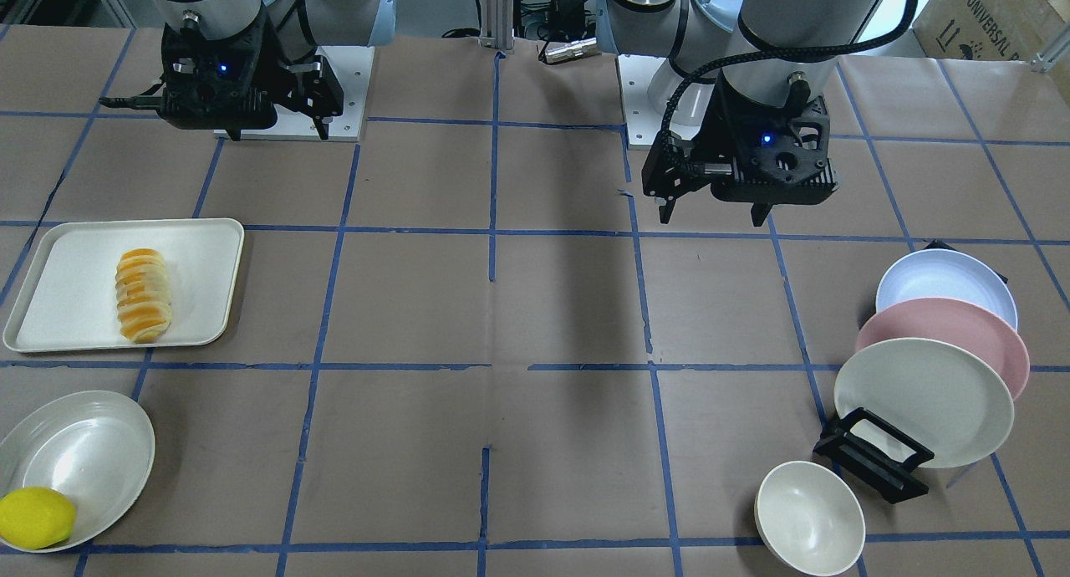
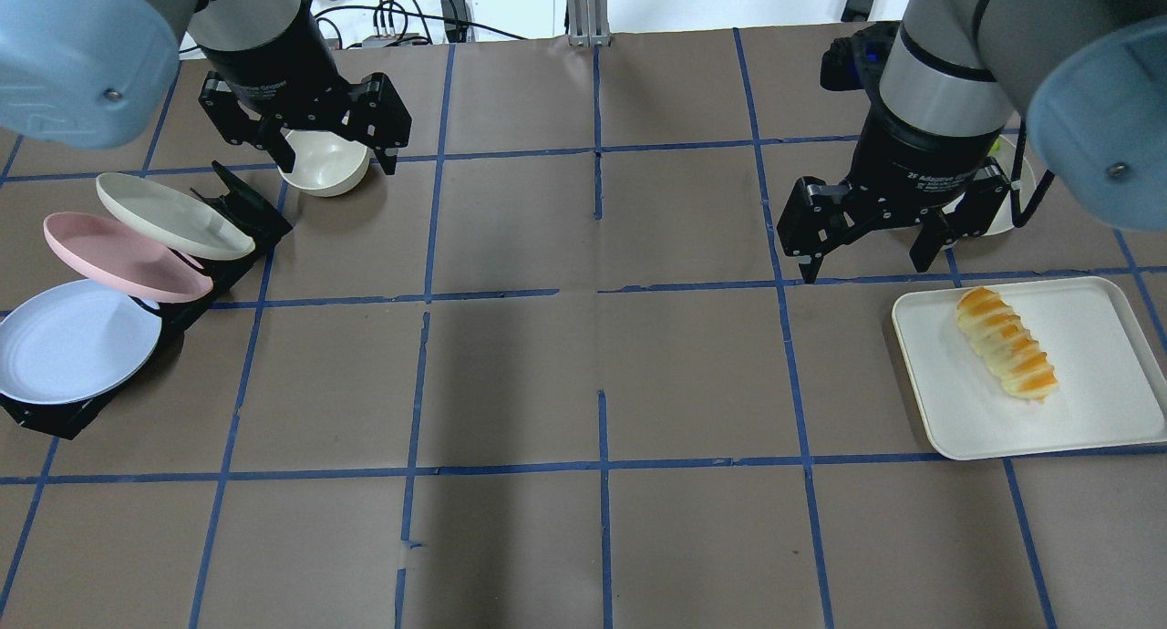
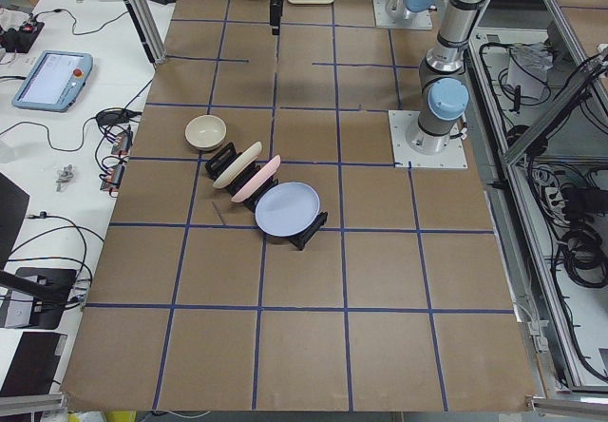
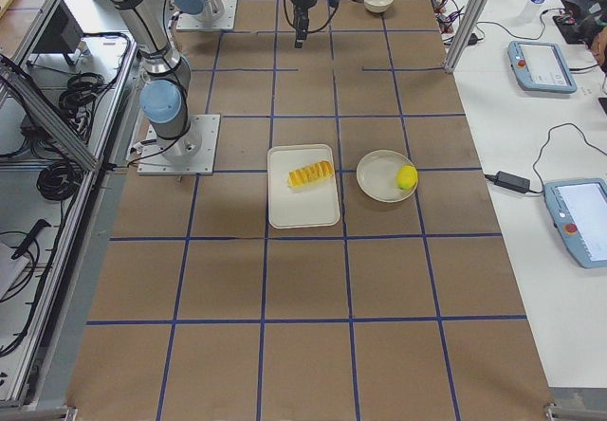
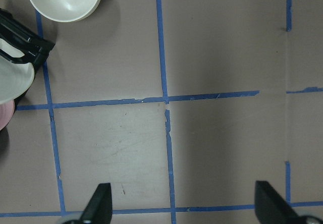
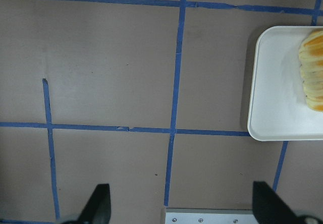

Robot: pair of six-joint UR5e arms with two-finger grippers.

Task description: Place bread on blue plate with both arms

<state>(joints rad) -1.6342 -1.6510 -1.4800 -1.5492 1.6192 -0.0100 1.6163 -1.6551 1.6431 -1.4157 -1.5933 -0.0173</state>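
The big brown table [image 2: 602, 538] has blue tape lines on it. The left gripper [image 2: 337, 161] hangs over it with its fingers spread wide and nothing in them. The right gripper [image 2: 864, 269] hangs the same way, wide and holding nothing. A white tray [image 2: 1094, 410] lies near the right gripper, a little to its right. The blue plate [image 2: 73, 342] leans in a black rack [image 2: 55, 417] off to the left of the left gripper, past a cream plate [image 2: 169, 214] and a pink plate [image 2: 118, 255]. The bread [image 2: 1006, 355] lies on the tray, apart from both grippers.
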